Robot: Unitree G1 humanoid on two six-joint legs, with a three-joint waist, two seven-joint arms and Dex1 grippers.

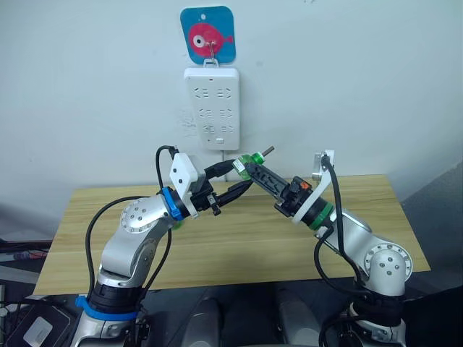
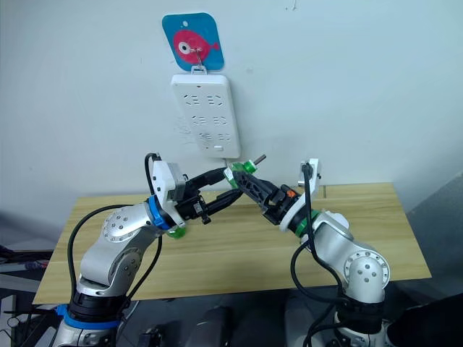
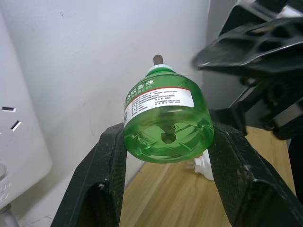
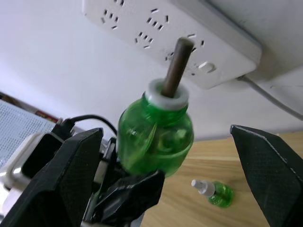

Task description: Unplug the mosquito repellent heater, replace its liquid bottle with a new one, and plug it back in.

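Left hand pinches green bottle; right wrist view reveals spread right hand, second bottle on table.

Left gripper and right gripper meet above wooden surface, green bottle between them, wick up. White power strip on wall above, under fish hook plate.

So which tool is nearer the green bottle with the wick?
Left. The left tool is shut on the green bottle, gripping its base end. The right tool is open, its fingers straddling the bottle's neck end without touching it.
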